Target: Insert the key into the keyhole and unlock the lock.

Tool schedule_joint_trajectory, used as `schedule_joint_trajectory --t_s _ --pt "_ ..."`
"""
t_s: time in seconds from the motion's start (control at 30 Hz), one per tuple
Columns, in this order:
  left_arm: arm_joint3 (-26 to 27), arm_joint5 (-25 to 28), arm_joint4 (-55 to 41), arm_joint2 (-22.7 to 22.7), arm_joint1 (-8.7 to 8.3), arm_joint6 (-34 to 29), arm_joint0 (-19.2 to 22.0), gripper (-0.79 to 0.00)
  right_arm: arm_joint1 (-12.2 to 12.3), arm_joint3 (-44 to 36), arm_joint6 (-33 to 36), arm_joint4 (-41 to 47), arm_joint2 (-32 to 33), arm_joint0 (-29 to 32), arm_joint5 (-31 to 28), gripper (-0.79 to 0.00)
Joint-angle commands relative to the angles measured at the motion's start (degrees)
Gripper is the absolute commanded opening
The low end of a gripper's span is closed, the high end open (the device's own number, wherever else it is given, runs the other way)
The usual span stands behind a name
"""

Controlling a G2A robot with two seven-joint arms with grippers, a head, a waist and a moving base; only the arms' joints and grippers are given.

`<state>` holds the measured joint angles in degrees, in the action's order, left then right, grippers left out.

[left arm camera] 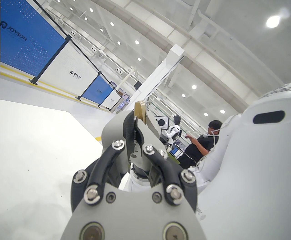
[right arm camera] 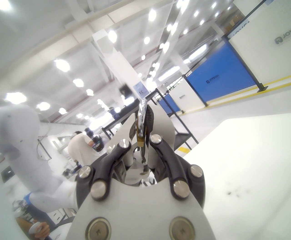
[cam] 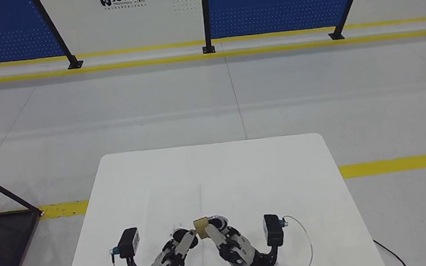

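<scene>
- Presently the left jaws are clenched on the key, and the brass lock [left arm camera: 139,111] shows past their tips
- the right jaws grasp the brass lock, its silvery shackle seen edge-on between them
- both pairs meet tip to tip above the tabletop [cam: 277,173], with the lock between them; whether the key has entered the keyhole I cannot tell
- likely step: lining key up with keyhole; next calls for fine alignment, a straight push, then a twist while the right jaws hold firm
</scene>
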<state>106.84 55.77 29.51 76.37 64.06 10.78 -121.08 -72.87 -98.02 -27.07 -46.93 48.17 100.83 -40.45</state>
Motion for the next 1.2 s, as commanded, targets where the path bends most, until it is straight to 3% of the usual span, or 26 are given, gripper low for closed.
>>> schedule_joint_trajectory --t_s 0.0,0.5,1.17 --pt "0.00 -0.06 -0.07 -0.01 -0.01 -0.21 0.01 -0.785 0.00 -0.01 0.08 -0.06 -0.07 -0.02 0.04 -0.785" --pt "-0.08 -0.03 1.35 0.53 -0.01 -0.26 0.39 -0.785 0.24 -0.63 1.27 0.66 -0.08 0.41 0.29 -0.785" --pt "0.90 -3.12 21.07 1.67 1.10 12.67 -0.61 -0.785 0.89 -3.00 2.88 1.28 0.63 2.24 1.14 -0.785"
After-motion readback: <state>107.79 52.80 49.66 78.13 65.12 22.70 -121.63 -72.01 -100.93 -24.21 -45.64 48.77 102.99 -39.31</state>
